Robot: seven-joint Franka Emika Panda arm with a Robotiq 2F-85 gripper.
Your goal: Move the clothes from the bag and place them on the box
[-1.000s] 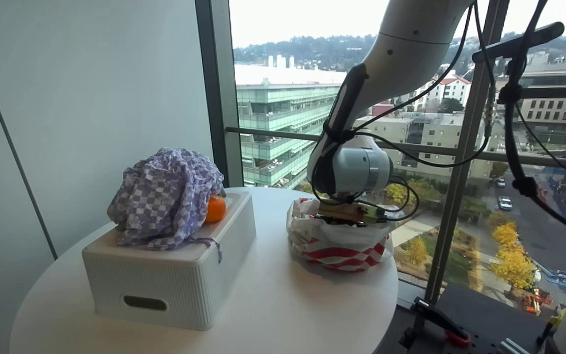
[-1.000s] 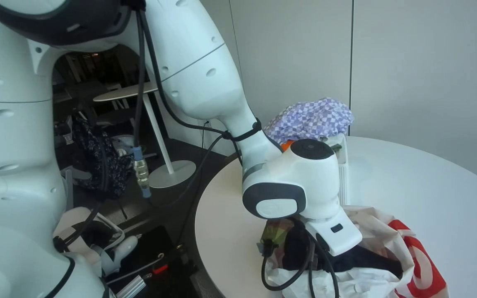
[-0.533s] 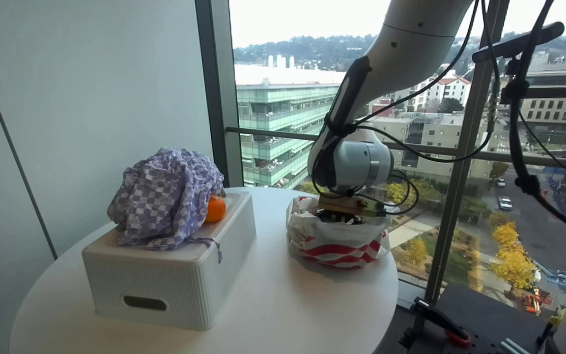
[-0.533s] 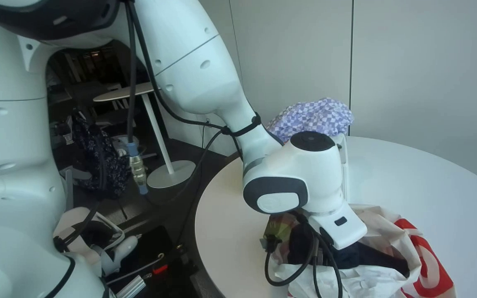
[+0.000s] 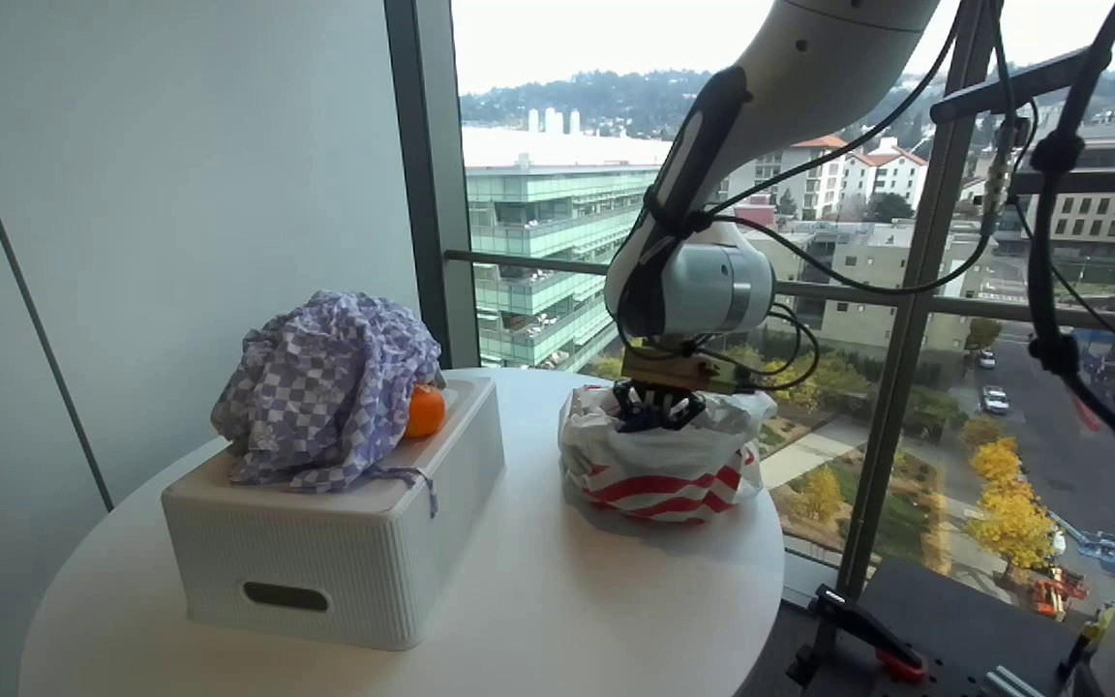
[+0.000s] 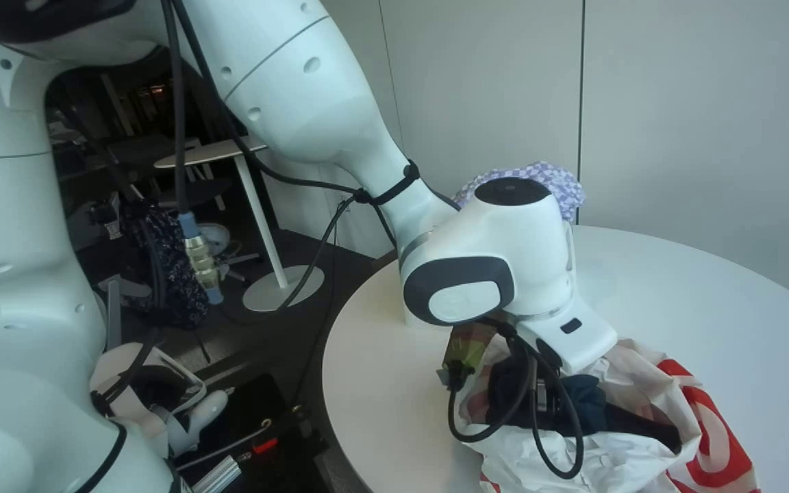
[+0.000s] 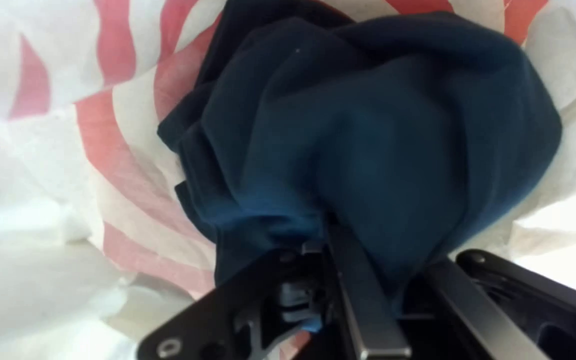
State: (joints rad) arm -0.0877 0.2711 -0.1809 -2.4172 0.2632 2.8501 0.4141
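Dark navy clothes (image 7: 368, 125) lie bunched inside the white and red plastic bag (image 5: 669, 484). My gripper (image 7: 385, 245) is shut on a fold of this fabric, which runs down between both pads. In an exterior view the black gripper (image 5: 654, 411) hangs at the level of the bag's mouth. A dark bit of the clothes (image 6: 586, 404) shows under the hand in an exterior view. The white ribbed box (image 5: 291, 561) stands apart from the bag, with a purple checkered cloth (image 5: 325, 387) heaped on its lid. How deep the held fold reaches is hidden.
An orange fruit (image 5: 425, 411) sits on the box lid beside the checkered cloth. Both box and bag rest on a round white table (image 5: 557, 600). Loose cables (image 6: 559, 424) loop from the wrist over the bag's rim. A window stands behind the bag.
The hand has risen from inside the bag, so its fingers now show above the rim. Its jaws have closed on the navy fabric. The bag has shifted slightly.
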